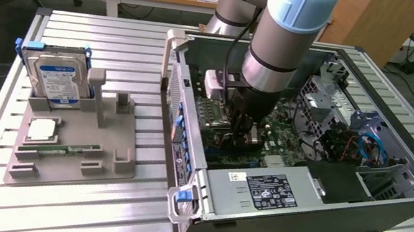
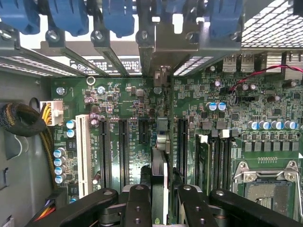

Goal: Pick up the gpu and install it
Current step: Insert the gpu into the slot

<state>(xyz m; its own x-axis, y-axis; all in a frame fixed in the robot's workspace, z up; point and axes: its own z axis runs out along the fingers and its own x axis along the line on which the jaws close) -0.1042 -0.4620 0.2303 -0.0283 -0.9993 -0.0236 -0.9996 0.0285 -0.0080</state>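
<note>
Slatted metal bench (image 1: 90, 210) w/ open PC case (image 1: 299, 220): our gripper (image 2: 160, 198) is clenched on the gpu (image 2: 160, 165), held edge-on directly above the motherboard (image 2: 128, 101), long axis parallel w/ the slots.

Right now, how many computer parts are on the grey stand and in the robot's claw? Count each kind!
Hard drive: 1
RAM stick: 1
Processor chip: 1
gpu, held in the gripper: 1
Total: 4

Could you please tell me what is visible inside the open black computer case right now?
Inside the black computer case lie the green motherboard, a grey power supply and the gripper holding the thin gpu card edge-on; the slot beneath it is hidden.
</note>
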